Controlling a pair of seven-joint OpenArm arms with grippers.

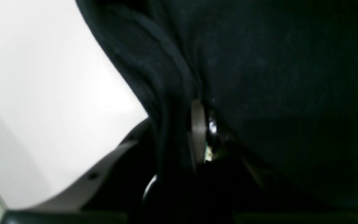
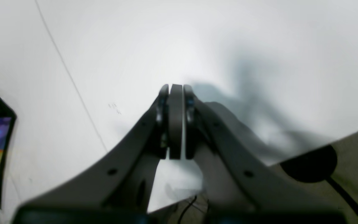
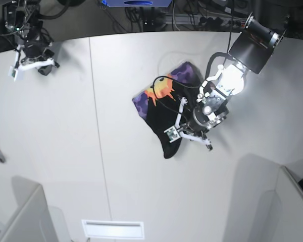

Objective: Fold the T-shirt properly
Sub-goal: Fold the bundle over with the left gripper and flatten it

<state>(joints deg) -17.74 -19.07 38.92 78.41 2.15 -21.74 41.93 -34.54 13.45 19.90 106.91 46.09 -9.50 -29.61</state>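
left end effector [image 3: 184, 135] is clamped on a black edge of the t-shirt [image 3: 164, 103], bunched mid-counter [image 3: 65, 151]. best to draw the fold across smoothly, keeping the cloth taut. right end effector [image 2: 175, 90] is closed empty, far left.

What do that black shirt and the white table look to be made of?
The T-shirt looks like soft knit cloth, matte black with a printed sun patch: it bunches and droops where the left claw pinches it. The table seems a smooth, hard white board, probably laminate, with a faint sheen and a thin seam line.
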